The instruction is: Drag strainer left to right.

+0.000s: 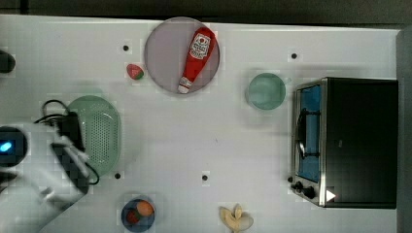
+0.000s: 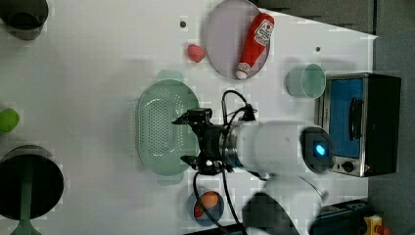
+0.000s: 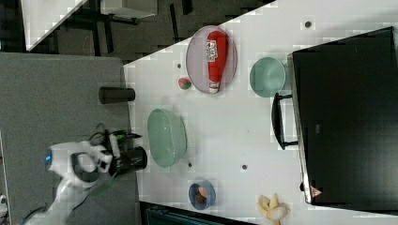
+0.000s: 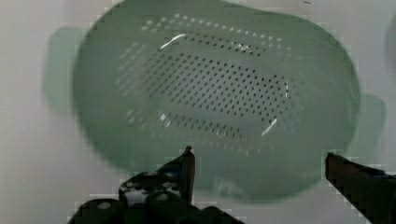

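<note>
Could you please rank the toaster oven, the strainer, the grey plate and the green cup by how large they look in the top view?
1. toaster oven, clearly largest
2. grey plate
3. strainer, partly behind the arm, so close to the plate and unsure
4. green cup, smallest

white table [image 1: 194,145], strainer [image 1: 99,133] (mint), plate [image 1: 165,53], cup [image 1: 266,91]

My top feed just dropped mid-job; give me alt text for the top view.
The open gripper hangs over the strainer near the top view's left edge of the white table. A ketchup bottle lies on a grey plate above, a teal cup stands beside a toaster oven at right.
</note>
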Controlling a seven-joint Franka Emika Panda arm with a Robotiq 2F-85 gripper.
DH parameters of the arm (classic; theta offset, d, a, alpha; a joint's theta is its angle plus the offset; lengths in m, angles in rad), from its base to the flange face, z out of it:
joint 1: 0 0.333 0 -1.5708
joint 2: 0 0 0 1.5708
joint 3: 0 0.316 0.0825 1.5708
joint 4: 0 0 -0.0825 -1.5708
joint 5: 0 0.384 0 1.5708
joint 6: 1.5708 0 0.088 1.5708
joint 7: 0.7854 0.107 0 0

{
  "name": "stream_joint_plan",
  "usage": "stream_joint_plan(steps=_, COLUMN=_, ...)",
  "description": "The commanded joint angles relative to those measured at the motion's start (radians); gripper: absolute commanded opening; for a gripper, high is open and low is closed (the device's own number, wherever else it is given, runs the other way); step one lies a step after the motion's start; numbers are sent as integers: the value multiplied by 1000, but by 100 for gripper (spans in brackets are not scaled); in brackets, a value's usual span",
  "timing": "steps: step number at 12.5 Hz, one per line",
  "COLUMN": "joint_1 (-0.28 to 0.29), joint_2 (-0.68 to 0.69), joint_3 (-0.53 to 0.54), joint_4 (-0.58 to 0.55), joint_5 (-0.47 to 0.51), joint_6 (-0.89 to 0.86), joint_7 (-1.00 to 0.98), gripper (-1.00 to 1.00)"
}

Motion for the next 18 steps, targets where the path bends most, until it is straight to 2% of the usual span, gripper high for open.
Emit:
stream_joint_plan(steps=1, joint_1=-4, joint_2=92, joint_3=-36, joint_4=3, joint_5=18, joint_6=86, joint_7=89, gripper=100)
stream_joint_plan(steps=3, joint_1=30, joint_2=164, joint_3=-83, joint_4=4, joint_5=18, joint_6=172, joint_7=89, gripper=100)
stream_joint_plan(steps=6, joint_1=119, joint_2=248, joint_3=-178, joint_4=16, joint_5=18, joint_6=253, joint_7=89, gripper=100)
stream_joint_plan(steps=8, joint_1=180, joint_2=273, joint_3=-246, joint_4=16, joint_5=18, joint_6=272, joint_7=89, gripper=100)
stream_joint_plan(steps=10, joint_1=213, joint_2=275, joint_3=-300, joint_4=12, joint_5=18, joint_6=270, joint_7=89, gripper=100)
stream_joint_plan(steps=14, joint_1=212, joint_2=266, joint_3=-345, joint_4=1, joint_5=18, joint_6=267, joint_7=75, gripper=100)
stream_joint_plan(steps=18, joint_1=185, joint_2=229, joint_3=-377, joint_4=-50, joint_5=17, joint_6=259, joint_7=54, gripper=100)
